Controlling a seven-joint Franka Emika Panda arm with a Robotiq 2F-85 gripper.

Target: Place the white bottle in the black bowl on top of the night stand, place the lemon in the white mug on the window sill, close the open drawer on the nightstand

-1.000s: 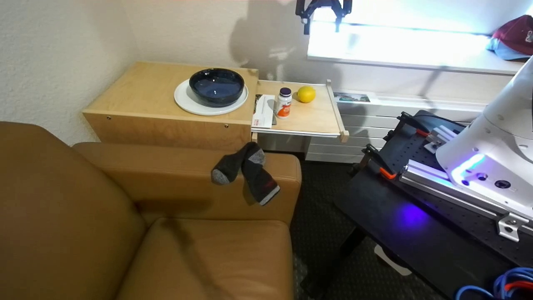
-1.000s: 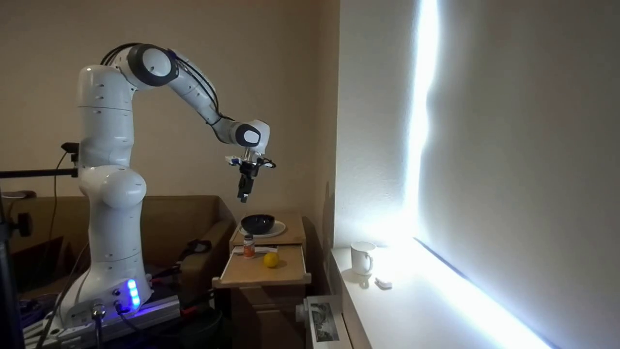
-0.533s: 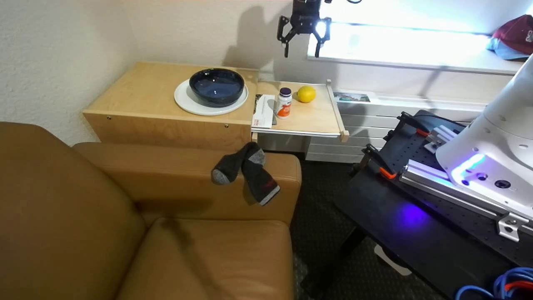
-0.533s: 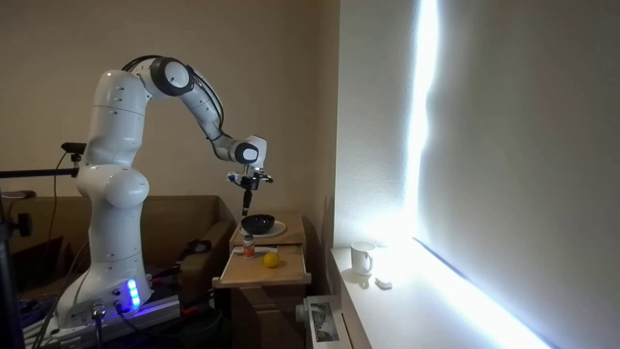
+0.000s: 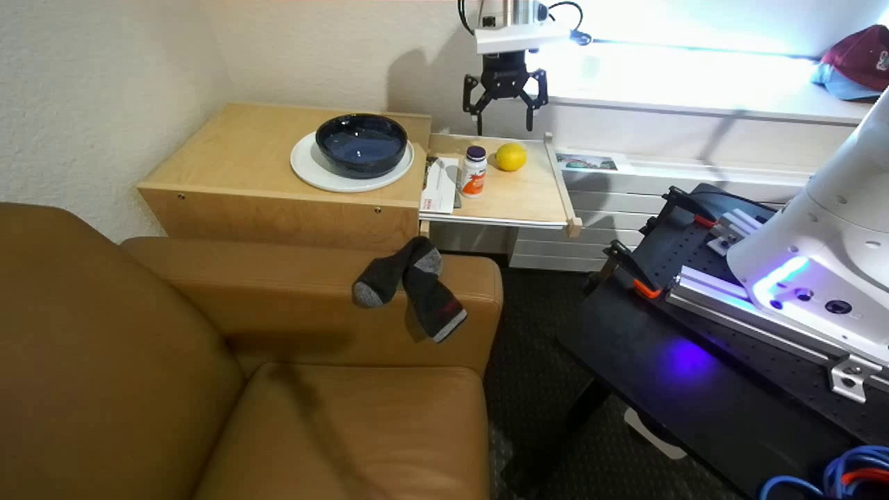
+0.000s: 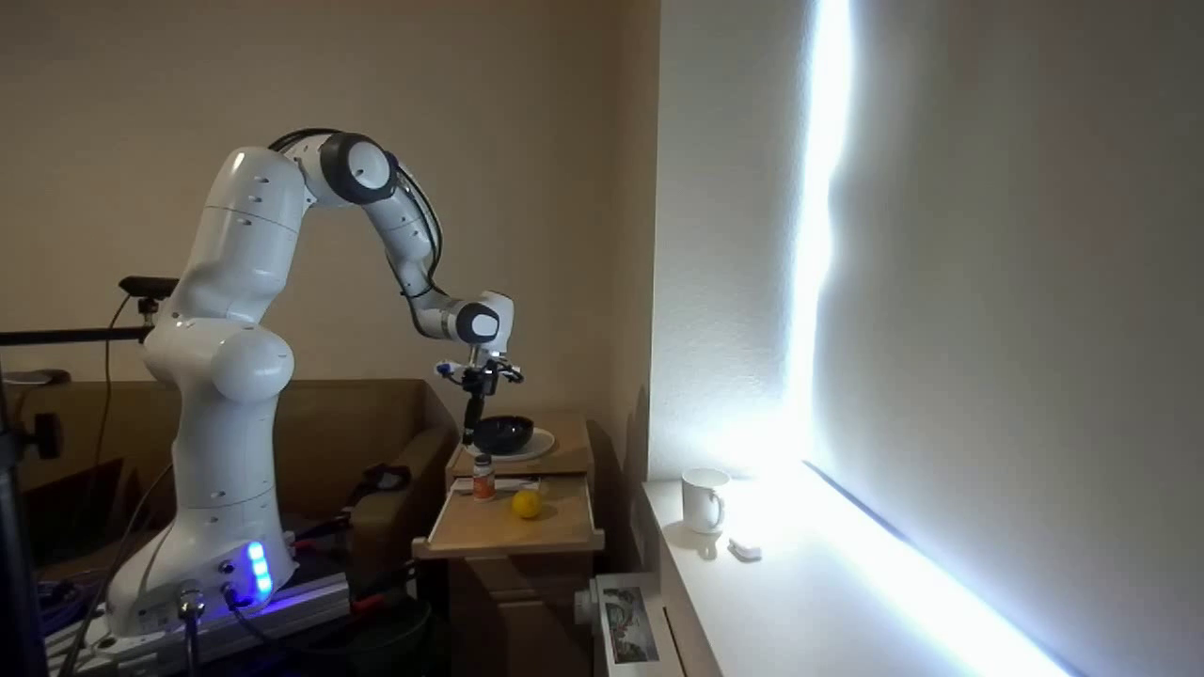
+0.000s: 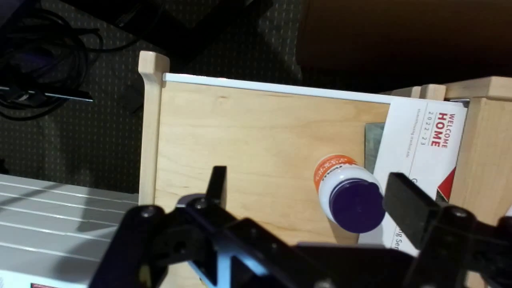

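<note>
Flanking the bottle (image 5: 474,175) (upright) are leaflet (image 5: 439,186) and lemon (image 5: 511,157).

White leaflet (image 7: 416,160): "WELCOME HOME 2022-23", partial "ng Ser"; white bottle (image 7: 349,194): lettering too unclear.

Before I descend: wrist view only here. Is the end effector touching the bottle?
Observer: No. Both exterior views show the end effector higher than the white bottle, with a gap between.
Operator: Where's the bowl?
Observer: In both exterior views, the black bowl is on a white plate, atop the night stand.
Operator: And the mug?
Observer: In an exterior view, the white mug stands upright on the window sill.
</note>
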